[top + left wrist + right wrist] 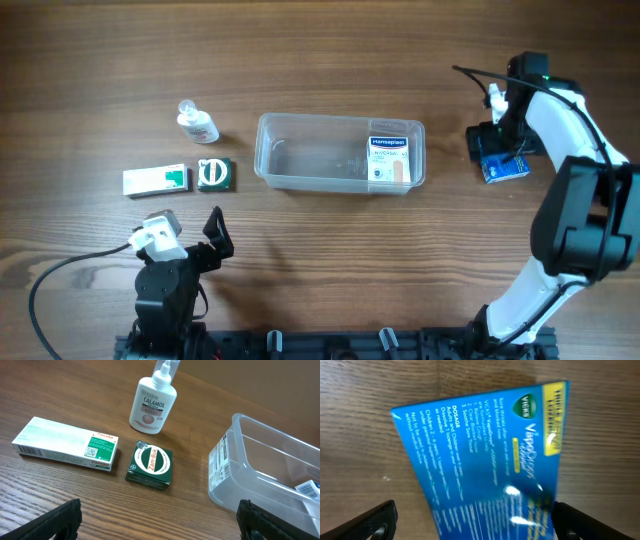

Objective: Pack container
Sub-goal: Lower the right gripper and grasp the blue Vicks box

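The clear plastic container (310,150) stands at the table's middle with a Hansaplast box (389,160) lying in its right end. It also shows at the right of the left wrist view (235,475). My right gripper (493,140) is open, low over a blue Vicks box (505,168) on the table to the right of the container. Its fingers (475,520) straddle that box (485,445), the right finger close to the box's edge. My left gripper (200,235) is open and empty (160,520) near the front left.
Left of the container lie a Calamol bottle (197,123) (152,405), a white and green box (156,179) (65,442) and a green Zam-Buk box (215,174) (150,465). A black cable (60,275) loops at the front left.
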Controlling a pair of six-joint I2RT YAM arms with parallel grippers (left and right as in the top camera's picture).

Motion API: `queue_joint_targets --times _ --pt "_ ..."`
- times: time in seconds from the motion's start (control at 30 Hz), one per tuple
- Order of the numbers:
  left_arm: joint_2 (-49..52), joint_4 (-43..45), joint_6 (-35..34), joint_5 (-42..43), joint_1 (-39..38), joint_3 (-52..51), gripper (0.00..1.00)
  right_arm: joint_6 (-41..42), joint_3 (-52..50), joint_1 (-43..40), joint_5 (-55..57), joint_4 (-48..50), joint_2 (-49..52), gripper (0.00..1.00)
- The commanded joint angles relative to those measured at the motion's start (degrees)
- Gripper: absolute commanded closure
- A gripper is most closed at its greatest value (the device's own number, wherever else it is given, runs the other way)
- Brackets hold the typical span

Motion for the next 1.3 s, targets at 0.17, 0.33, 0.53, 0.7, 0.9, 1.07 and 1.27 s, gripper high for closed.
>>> queue_joint_targets --times 0.17,0.33,0.53,0.7,0.9,1.07,1.27 --pt "-0.5 0.2 1.2 0.5 0.5 -0.1 0.00 8.7 -0.7 -1.2 -1.8 0.7 3.6 0.04" --pt "-0.5 0.2 1.2 0.5 0.5 -0.1 0.00 10.0 -0.7 -1.3 -2.1 0.1 4.4 0.03" --pt "-0.5 0.2 1.2 0.5 0.5 -0.1 0.00 10.3 -0.7 -1.3 -2.1 -0.1 4.5 0.06" --pt "-0.5 0.2 1.2 0.5 0.5 -0.1 0.00 11.5 -0.7 -1.3 0.3 -0.2 4.5 0.00" --pt "-0.5 0.2 1.2 0.5 0.5 -0.1 0.00 14.4 -0.2 -1.3 4.6 0.4 3.7 0.00" --pt "-0.5 0.2 1.2 0.5 0.5 -0.1 0.00 14.3 -0.2 -1.3 5.3 3.1 2.1 0.00" --pt "-0.5 0.2 1.2 0.5 0.5 -0.1 0.00 11.0 -0.2 -1.3 0.2 7.1 -3.3 0.00"
